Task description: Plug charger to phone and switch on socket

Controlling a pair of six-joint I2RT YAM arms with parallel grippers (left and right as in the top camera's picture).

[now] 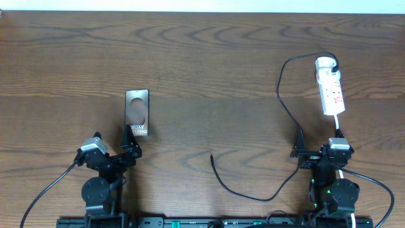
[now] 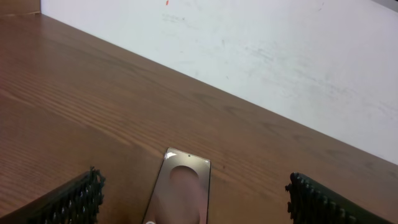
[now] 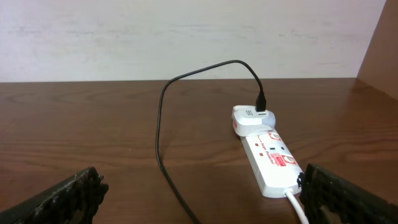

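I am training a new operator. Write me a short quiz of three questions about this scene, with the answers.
1. True or false: the free tip of the charger is already in the phone.
2. Which hand is nearer to the socket? A) left B) right C) both equally near
3. Fill in: both hands stand ____ and hold nothing.
Key: 1 false; the tip lies on the table, apart from the phone. 2 B, the right hand. 3 open, the left hand too.
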